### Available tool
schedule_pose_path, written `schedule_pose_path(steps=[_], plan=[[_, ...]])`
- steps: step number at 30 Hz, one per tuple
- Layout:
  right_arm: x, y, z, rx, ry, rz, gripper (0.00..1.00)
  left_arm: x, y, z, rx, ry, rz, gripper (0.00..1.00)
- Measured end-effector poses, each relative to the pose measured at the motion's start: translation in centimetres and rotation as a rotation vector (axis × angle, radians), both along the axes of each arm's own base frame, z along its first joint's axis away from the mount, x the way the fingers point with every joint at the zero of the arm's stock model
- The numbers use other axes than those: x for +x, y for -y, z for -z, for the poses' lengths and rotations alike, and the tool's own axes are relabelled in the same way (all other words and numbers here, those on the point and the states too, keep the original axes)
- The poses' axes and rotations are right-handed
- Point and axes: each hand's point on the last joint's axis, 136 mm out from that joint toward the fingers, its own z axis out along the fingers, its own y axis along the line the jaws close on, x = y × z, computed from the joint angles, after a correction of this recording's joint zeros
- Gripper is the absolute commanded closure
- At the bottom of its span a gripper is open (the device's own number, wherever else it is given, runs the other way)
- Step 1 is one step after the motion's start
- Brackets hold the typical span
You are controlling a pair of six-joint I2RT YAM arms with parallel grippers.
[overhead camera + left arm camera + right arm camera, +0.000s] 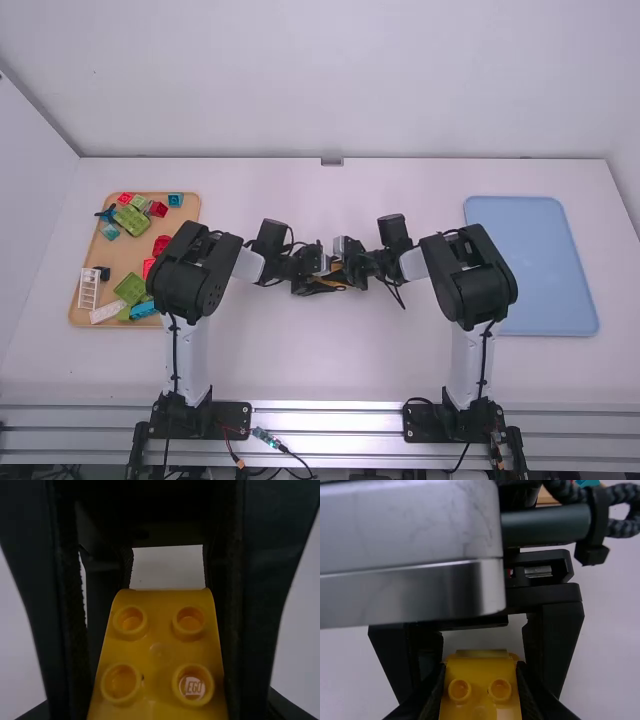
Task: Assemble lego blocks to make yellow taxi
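My right gripper (480, 680) pinches the yellow block (161, 652); my left gripper (322, 276) holds it too. I'd align studs (193, 684), then press evenly.

From here, the left gripper (318, 269) and right gripper (350, 262) meet over the middle of the worktop (330, 360), blocking a straight pass across. A hand could slip along the open strip beyond them; the left arm (190, 270) crowds the block tray's (190, 212) inner edge.

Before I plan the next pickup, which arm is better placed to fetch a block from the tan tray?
Left, probably: the tray lies beside the left arm; the right arm stands farther off, across the middle.
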Motion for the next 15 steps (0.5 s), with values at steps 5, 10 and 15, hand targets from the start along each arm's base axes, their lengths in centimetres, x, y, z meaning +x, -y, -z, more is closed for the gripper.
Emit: schedule_pose_path(steps=[5,10,15], plan=[[-0.01,0.02,0.05,-0.003,-0.006,0.003,0.65,0.01,0.00,0.00,0.000,0.000,0.000,0.98],[0.08,0.35,0.81,-0.034,-0.022,0.026,0.63,0.00,0.00,0.00,0.000,-0.001,-0.001,0.98],[0.10,0.36,0.80,-0.034,-0.022,0.026,0.62,0.01,-0.01,0.01,0.001,-0.001,-0.001,0.98]])
